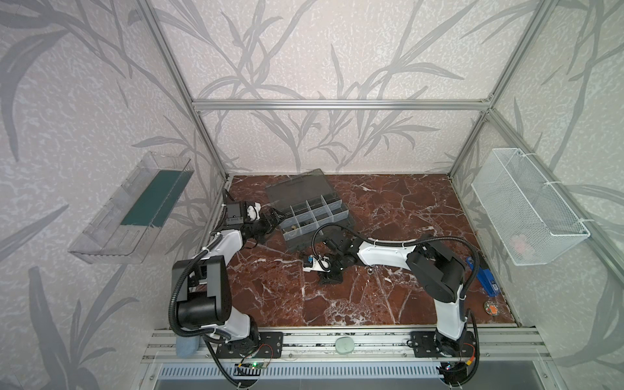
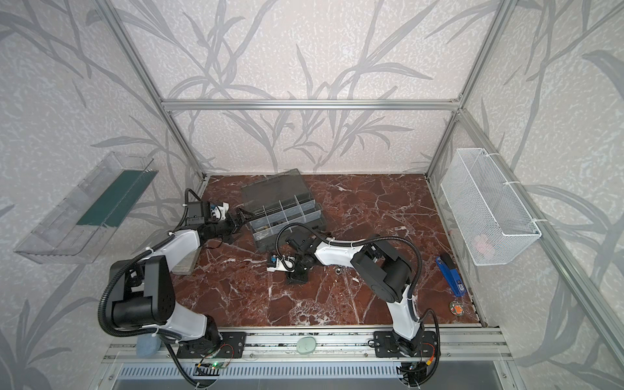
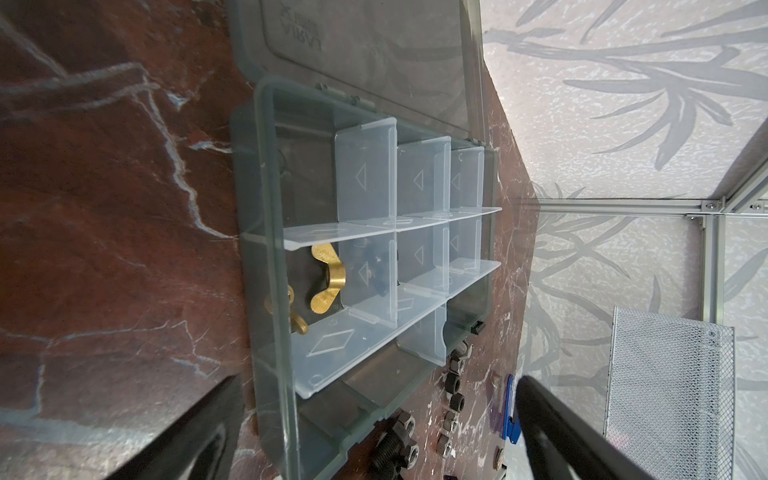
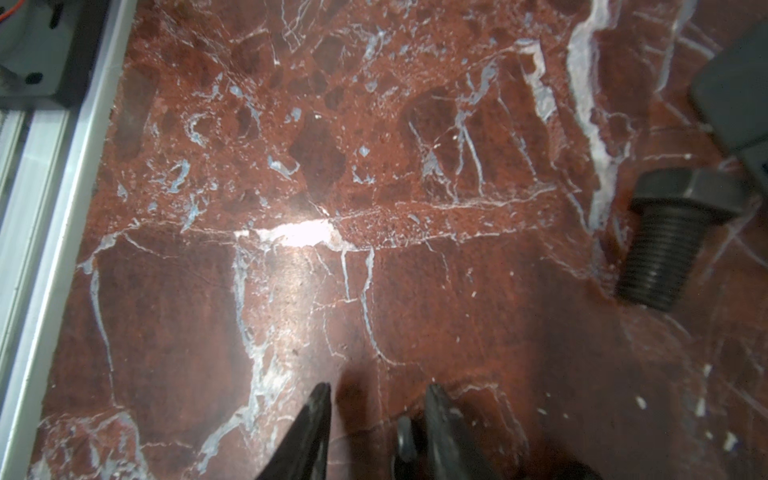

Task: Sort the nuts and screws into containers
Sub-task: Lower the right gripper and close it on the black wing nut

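Right gripper is hovering, jaws part-spread, a small dark piece beside one finger; a screw is lying apart. Left gripper is gaping beside the containers. Likely fault: off-centre piece squirting sideways.

Far and left of centre on the table, organizer case, wing nuts in its left-end cell. Just near it, loose nuts; at the right edge, stapler.
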{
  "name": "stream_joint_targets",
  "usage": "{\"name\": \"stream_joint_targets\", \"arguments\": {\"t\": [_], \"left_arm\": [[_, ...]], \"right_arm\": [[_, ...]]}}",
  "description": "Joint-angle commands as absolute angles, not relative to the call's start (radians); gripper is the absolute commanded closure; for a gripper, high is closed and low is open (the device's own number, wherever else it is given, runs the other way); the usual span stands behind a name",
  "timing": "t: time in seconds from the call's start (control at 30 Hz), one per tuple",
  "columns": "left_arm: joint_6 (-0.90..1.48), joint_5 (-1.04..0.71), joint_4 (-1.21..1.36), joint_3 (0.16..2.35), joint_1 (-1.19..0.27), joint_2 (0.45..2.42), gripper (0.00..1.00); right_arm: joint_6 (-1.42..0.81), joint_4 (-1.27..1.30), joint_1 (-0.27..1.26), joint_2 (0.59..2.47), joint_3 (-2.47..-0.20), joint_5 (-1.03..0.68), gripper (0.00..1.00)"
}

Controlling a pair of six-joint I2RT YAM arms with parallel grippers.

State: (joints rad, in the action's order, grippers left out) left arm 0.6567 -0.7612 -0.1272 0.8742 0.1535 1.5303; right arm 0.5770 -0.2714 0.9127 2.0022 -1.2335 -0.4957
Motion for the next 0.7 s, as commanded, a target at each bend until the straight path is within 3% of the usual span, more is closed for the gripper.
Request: {"name": "stream_joint_targets", "arguments": {"t": [0.0, 0.4, 0.67], "left_arm": [[0.655, -0.768, -0.129, 0.867, 0.158, 1.538, 0.01], [0.657, -0.772, -0.126, 0.870, 0.159, 1.540, 0.01], [0.658, -0.773, -0.124, 0.869, 0.158, 1.542, 0.01]], "right_arm": [[0.580, -0.340, 0.919, 2.029, -1.261, -0.485, 0.67], [0.565, -0.346, 0.918, 2.026, -1.265, -0.471, 0.82], [0.546, -0.358, 0.913, 2.020, -1.291, -0.456, 1.00]]}}
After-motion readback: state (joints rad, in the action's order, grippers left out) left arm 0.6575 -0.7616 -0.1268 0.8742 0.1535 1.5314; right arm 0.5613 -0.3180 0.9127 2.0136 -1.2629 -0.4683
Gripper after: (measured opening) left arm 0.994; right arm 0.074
